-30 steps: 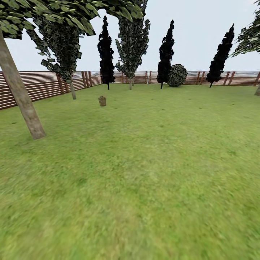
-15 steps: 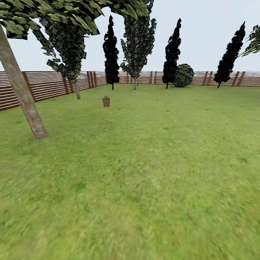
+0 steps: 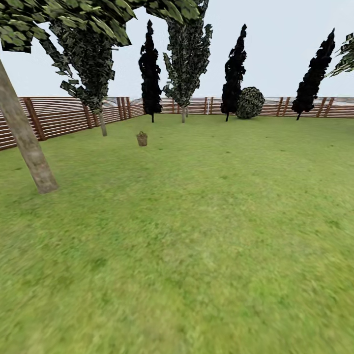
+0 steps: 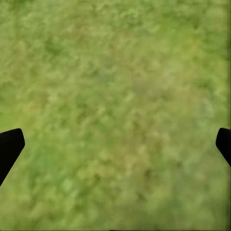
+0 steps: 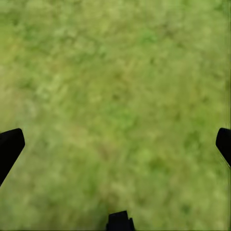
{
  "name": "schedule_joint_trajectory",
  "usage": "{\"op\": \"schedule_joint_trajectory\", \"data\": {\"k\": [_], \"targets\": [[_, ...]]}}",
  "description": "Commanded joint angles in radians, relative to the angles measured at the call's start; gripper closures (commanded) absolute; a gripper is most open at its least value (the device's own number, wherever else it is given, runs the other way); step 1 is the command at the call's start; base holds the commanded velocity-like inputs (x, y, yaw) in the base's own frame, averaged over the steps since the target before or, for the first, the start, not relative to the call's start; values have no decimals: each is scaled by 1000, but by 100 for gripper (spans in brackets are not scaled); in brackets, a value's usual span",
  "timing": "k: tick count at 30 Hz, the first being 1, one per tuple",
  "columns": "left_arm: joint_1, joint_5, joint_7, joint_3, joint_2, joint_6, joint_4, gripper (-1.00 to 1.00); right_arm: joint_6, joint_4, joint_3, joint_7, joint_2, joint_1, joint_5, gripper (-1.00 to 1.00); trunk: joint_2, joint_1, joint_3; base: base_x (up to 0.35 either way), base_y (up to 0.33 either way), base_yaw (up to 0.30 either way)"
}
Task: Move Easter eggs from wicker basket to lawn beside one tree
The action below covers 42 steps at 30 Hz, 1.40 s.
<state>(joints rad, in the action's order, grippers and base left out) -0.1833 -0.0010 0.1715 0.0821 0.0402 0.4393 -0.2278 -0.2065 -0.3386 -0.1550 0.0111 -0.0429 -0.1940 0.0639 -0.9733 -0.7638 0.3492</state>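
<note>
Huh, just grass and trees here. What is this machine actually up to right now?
Nothing is being handled yet. The robot stands on the lawn, looking across at a small wicker basket some way off on the open grass. A thick-trunked tree stands closer, to the left. Both the left gripper and the right gripper hang open and empty over bare grass. The basket is too far away to see any eggs in it.

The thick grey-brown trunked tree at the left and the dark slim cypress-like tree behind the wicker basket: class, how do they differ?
The thick-trunked grey-brown tree stands near, its bare trunk leaning, with green leaves only up high. The dark cypress-like tree stands far back by the brown slatted fence, upright, near-black foliage almost to its thin stem's base. Both grow from the green lawn.
</note>
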Motion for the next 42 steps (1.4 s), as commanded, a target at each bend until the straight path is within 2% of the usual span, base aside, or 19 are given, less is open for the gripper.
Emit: {"op": "schedule_joint_trajectory", "data": {"k": [1,21,27,42], "targets": [[-1,0,9,8,0,3,1,-100,-4,1,0,1,0,-1,7,-100,-1,-1,1,289,-191,0],[-1,0,9,9,1,3,1,-100,-4,1,0,1,0,-1,8,-100,-1,-1,1,314,-140,0],[-1,-2,9,10,1,5,37,-100,-4,1,0,1,0,-1,10,-100,-1,-1,1,327,-96,1],[-1,-5,9,10,4,6,39,-100,-4,1,0,1,0,-1,10,-100,-1,-1,1,327,-94,74]]}}
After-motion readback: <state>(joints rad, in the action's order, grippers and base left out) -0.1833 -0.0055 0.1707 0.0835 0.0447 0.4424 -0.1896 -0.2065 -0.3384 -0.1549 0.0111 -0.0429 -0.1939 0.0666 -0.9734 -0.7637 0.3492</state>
